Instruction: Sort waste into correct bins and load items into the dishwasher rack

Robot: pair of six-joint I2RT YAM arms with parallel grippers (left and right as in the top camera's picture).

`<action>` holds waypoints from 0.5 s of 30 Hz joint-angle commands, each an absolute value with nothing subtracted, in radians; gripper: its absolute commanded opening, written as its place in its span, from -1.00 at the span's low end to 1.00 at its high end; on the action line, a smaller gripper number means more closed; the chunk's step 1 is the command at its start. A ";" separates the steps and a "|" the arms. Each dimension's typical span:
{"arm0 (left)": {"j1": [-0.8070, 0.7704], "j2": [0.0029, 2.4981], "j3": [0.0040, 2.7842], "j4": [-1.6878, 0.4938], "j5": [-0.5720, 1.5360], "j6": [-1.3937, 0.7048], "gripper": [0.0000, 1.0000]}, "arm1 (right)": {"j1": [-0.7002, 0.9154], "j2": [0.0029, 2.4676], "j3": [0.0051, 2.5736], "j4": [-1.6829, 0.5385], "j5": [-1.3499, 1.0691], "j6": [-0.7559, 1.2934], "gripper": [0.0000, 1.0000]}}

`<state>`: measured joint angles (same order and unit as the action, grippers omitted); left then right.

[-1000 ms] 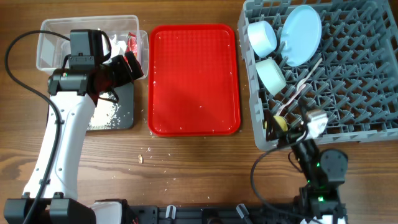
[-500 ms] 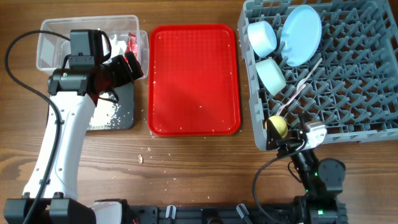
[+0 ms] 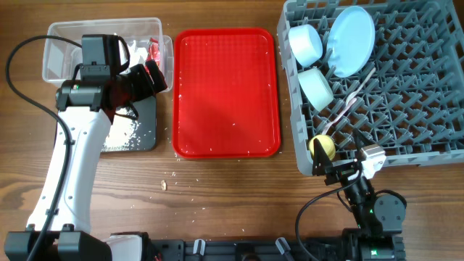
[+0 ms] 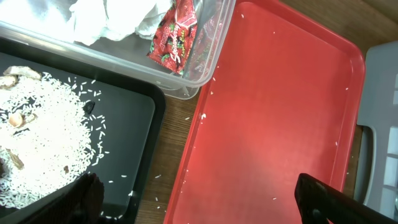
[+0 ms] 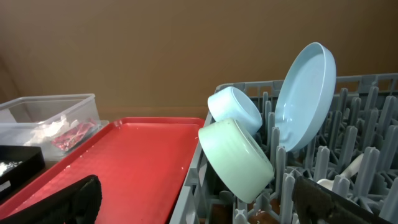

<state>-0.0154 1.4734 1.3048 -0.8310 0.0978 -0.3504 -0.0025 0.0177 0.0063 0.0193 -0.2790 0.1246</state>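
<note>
The grey rack (image 3: 420, 94) holds a pale blue plate (image 3: 351, 40), two bowls (image 3: 306, 43) (image 3: 317, 87), white cutlery (image 3: 351, 98) and the yellow cup (image 3: 323, 147) at its front left corner. My right gripper (image 3: 337, 172) is open and empty just off the rack's front edge; in its wrist view (image 5: 199, 205) the mint bowl (image 5: 236, 158) is ahead. The clear tub (image 3: 58, 51) holds the red wrapper (image 4: 174, 40) and tissue (image 4: 112, 18). The black tray (image 4: 130, 118) holds rice and scraps (image 4: 43, 130). My left gripper (image 4: 205, 205) is open and empty over the trays' shared edge.
The flat red tray (image 3: 226, 90) lies between the bins and the rack, with a few rice grains on it. Loose grains lie on the wooden table (image 3: 167, 181) in front of the black tray. The left arm's cable loops at the far left.
My right gripper has let go of the yellow cup in the rack's front left corner and drawn back toward the table's front edge. The left arm has not moved.
</note>
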 commanded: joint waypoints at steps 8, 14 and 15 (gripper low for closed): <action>-0.010 1.475 1.313 -0.831 0.092 -0.353 1.00 | 0.002 0.017 0.005 0.022 -0.262 0.107 0.99; -0.009 1.464 1.311 -0.862 0.083 -0.344 1.00 | 0.002 0.017 0.005 0.022 -0.262 0.107 1.00; -0.009 1.447 1.308 -0.866 0.063 -0.342 1.00 | 0.002 0.017 0.005 0.022 -0.262 0.108 1.00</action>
<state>-0.0154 1.4734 1.3048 -0.8398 0.0975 -0.3500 -0.0025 0.0177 0.0063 0.0193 -0.2790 0.1249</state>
